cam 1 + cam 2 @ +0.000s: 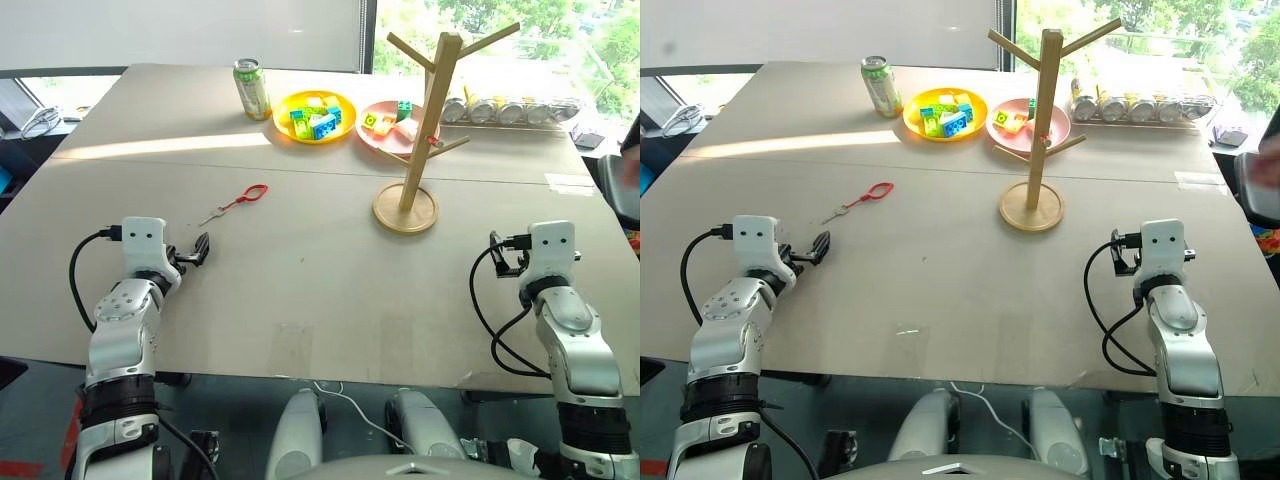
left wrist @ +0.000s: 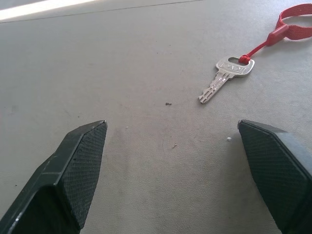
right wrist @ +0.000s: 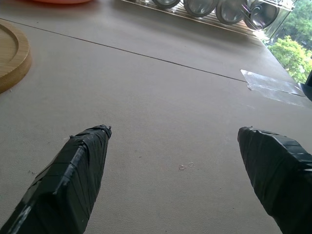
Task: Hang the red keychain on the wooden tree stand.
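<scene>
While the red keychain [image 1: 243,198] lies flat on the table [image 1: 300,290], nothing is hung yet. It sits at roughly 1 o'clock from the left hand [image 1: 200,250], near but not touching, long axis running diagonally: silver key end toward the hand, red loop at the far end. Left hand fingers [image 2: 73,170] stand wide apart, empty. Right hand [image 3: 180,161] is also spread apart, empty, well off at 3 o'clock across the table. Left arm is clearly nearer, so my call is a left pick. The wooden tree stand [image 1: 420,120] is upright at about 2 o'clock from the keychain, pegs free.
</scene>
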{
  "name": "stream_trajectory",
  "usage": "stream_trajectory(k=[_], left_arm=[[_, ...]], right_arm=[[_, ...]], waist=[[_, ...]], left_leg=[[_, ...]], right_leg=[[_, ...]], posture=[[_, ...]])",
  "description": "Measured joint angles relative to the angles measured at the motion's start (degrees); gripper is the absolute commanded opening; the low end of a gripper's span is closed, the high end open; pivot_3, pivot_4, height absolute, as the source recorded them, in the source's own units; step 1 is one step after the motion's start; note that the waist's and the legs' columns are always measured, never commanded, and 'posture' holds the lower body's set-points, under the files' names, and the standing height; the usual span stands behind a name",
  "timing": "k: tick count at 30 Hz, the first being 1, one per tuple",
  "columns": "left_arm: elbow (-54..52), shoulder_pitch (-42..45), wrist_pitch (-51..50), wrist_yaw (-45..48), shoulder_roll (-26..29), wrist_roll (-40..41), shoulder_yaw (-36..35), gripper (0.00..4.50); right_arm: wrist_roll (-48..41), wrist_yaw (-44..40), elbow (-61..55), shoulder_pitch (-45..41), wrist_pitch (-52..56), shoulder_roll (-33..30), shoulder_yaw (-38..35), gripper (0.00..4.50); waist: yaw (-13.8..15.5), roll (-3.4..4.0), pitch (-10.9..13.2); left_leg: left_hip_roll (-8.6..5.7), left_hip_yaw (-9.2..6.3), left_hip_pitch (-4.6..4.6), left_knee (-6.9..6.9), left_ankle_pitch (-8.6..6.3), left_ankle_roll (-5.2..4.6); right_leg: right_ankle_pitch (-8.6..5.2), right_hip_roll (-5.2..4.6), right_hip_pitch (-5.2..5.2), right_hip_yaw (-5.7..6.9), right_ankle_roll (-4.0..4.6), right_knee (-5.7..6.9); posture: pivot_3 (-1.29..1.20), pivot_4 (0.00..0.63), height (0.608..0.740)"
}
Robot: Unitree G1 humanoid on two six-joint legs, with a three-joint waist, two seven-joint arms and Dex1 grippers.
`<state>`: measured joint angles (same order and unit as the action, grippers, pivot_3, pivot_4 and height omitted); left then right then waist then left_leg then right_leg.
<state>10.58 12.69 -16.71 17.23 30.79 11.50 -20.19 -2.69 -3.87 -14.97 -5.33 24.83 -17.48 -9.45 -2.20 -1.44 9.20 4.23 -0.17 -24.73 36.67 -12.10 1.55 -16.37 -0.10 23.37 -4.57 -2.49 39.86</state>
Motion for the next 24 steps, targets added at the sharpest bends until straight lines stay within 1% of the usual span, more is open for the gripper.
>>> stream_trajectory(k=[2, 3, 4, 6, 7, 9, 10, 13, 15, 17, 20, 24], left_arm=[[0.0, 0.1, -0.2, 0.1, 0.0, 0.0, 0.0, 4.43], [0.0, 0.0, -2.1, 4.2, 2.5, 2.2, 0.0, 4.43], [0.0, -0.1, -2.5, 4.9, 3.0, 2.4, 0.0, 4.43], [0.6, 0.8, -6.1, 15.0, 10.7, 5.9, 0.4, 4.43], [1.6, 3.1, -7.3, 19.8, 14.9, 6.9, 0.4, 4.43], [2.8, 8.3, -7.8, 25.7, 19.5, 7.9, 0.7, 4.43], [3.7, 10.7, -7.7, 28.1, 20.4, 8.1, 1.2, 4.43], [9.4, 16.5, -7.3, 35.6, 21.1, 7.4, 6.9, 4.43], [16.3, 21.1, -6.1, 41.7, 21.0, 5.2, 12.8, 4.43], [21.9, 25.6, -4.3, 45.6, 20.5, 3.0, 16.6, 4.43], [34.3, 34.9, 1.7, 48.8, 18.8, -2.0, 21.0, 4.43], [48.5, 43.3, 9.8, 48.8, 15.9, -7.4, 23.6, 4.43]], right_arm=[[0.0, 0.0, 0.0, 0.0, 0.0, 0.0, 0.0, 4.50], [-0.1, -0.3, -0.2, 0.0, 0.1, 0.0, 0.0, 4.50], [-0.1, -0.4, -0.2, 0.0, 0.1, 0.0, 0.0, 4.50], [-1.8, -3.6, -1.9, 0.0, 2.1, -1.6, 0.1, 4.50], [-3.2, -6.2, -3.1, -0.2, 3.2, -3.2, 0.3, 4.50], [-5.9, -10.7, -5.1, -1.7, 5.2, -5.1, 1.3, 4.50], [-7.4, -12.8, -6.2, -2.6, 6.2, -5.5, 2.1, 4.50], [-13.3, -19.8, -9.3, -4.9, 9.9, -8.0, 4.3, 4.50], [-18.3, -25.2, -11.9, -6.7, 13.5, -10.6, 5.9, 4.50], [-22.2, -29.2, -14.7, -8.3, 16.1, -12.2, 7.3, 4.50], [-28.4, -33.1, -16.5, -11.3, 20.9, -13.7, 8.8, 4.50], [-32.5, -33.4, -17.8, -15.6, 24.9, -13.6, 9.1, 4.50]], waist=[[0.0, 0.00, 0.0], [0.0, -0.01, 0.0], [-0.1, -0.04, 0.0], [-0.3, -0.08, 0.1], [-0.2, -0.07, 0.1], [0.0, -0.01, 0.1], [0.0, 0.05, 0.0], [0.1, 0.10, 0.0], [0.1, 0.08, 0.1], [0.0, 0.02, 0.1], [0.0, 0.00, 0.1], [0.0, 0.00, 0.1]], left_leg=[[0.00, 0.00, 0.00, 0.00, 0.00, 0.00], [0.00, -0.01, -0.01, 0.00, 0.00, 0.00], [0.01, -0.04, -0.01, -0.02, 0.00, 0.00], [0.02, -0.05, -0.03, -0.10, 0.00, 0.00], [0.02, -0.05, -0.01, -0.12, 0.00, 0.01], [-0.02, -0.04, 0.03, -0.12, 0.00, 0.00], [-0.03, -0.01, 0.03, -0.12, 0.00, 0.00], [-0.04, -0.05, 0.00, -0.12, 0.00, 0.00], [-0.03, -0.09, -0.02, -0.12, 0.00, 0.00], [-0.01, -0.12, -0.05, -0.12, 0.00, 0.00], [-0.02, -0.13, -0.06, -0.07, 0.00, -0.01], [-0.02, -0.13, -0.10, -0.05, 0.00, -0.01]], right_leg=[[0.00, 0.00, 0.00, 0.00, 0.00, 0.00], [0.00, 0.01, 0.00, 0.01, 0.00, 0.01], [0.00, 0.03, 0.02, 0.03, 0.01, 0.01], [-0.01, 0.06, 0.08, 0.04, 0.02, 0.02], [-0.01, 0.04, 0.07, 0.07, 0.02, 0.01], [-0.01, -0.02, 0.00, 0.07, 0.01, -0.04], [-0.01, -0.02, -0.01, 0.06, 0.01, -0.06], [-0.02, 0.00, 0.00, 0.09, 0.01, -0.06], [-0.02, 0.04, 0.01, 0.12, 0.01, -0.05], [-0.02, 0.06, 0.02, 0.14, 0.02, -0.07], [-0.02, 0.06, 0.02, 0.15, 0.02, -0.06], [-0.02, 0.06, 0.03, 0.15, 0.01, -0.06]], posture=[[0.00, 0.150, 0.740], [0.00, 0.150, 0.740], [0.00, 0.150, 0.740], [0.00, 0.150, 0.740], [0.00, 0.150, 0.740], [0.00, 0.150, 0.740], [0.00, 0.150, 0.740], [0.00, 0.150, 0.740], [0.00, 0.150, 0.740], [0.00, 0.150, 0.740], [0.00, 0.150, 0.740], [0.00, 0.150, 0.740]])
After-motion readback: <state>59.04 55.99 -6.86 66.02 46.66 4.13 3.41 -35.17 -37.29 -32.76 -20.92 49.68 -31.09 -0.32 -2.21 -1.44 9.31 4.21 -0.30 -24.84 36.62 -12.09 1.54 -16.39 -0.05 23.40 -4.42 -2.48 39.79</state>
